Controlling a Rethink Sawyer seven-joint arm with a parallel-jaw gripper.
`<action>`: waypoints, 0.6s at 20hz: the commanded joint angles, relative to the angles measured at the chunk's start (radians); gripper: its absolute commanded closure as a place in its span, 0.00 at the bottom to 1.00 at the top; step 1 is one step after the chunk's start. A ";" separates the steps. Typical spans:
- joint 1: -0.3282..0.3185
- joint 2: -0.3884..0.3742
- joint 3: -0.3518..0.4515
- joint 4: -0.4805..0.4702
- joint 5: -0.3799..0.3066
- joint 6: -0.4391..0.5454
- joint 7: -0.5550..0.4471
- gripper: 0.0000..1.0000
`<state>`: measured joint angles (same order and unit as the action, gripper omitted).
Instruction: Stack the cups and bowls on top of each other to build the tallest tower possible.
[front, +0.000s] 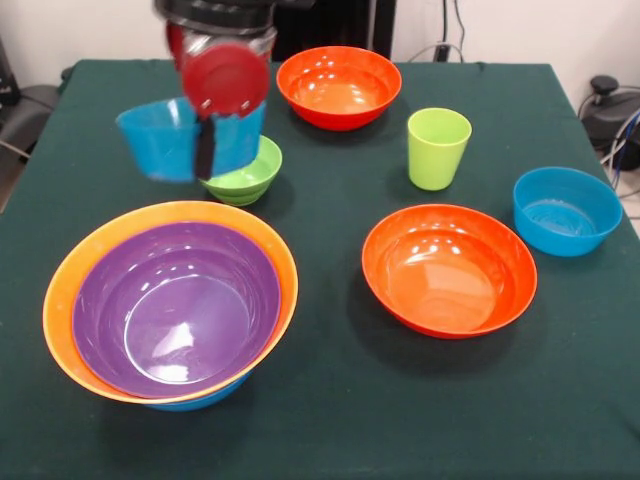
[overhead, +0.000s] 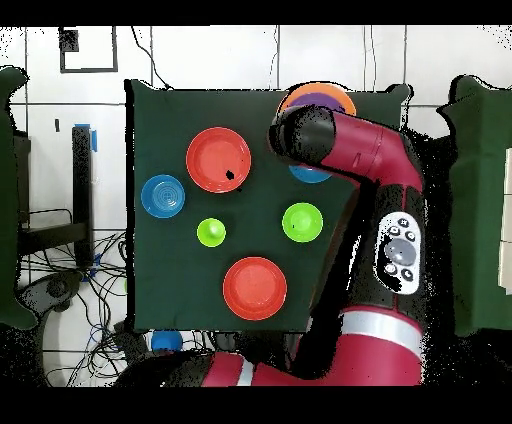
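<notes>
A tower (front: 170, 300) of purple bowl nested in orange over blue stands begun. The gripper (front: 205, 140) holds a blue bowl (front: 165, 140) lifted in the air. Two red-orange bowls (front: 449, 268), another blue bowl (front: 566, 210), lime-green bowl (front: 248, 172) and tumbler (front: 437, 148) remain loose.

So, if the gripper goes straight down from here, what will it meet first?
Hard to say: the gripper holds a blue bowl lifted, but its depth is unclear, so it could meet the tower of nested bowls, the small lime-green bowl or the table first.
</notes>
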<state>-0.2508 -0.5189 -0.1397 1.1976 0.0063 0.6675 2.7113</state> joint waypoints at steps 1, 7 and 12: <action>-0.018 0.146 0.174 -0.198 -0.092 0.098 -0.289 1.00; -0.009 0.223 0.151 -0.337 -0.104 0.156 -0.236 1.00; 0.004 0.265 0.123 -0.408 -0.104 0.152 -0.205 1.00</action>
<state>-0.2693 -0.3176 -0.1098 0.9158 -0.0289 0.6844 2.6994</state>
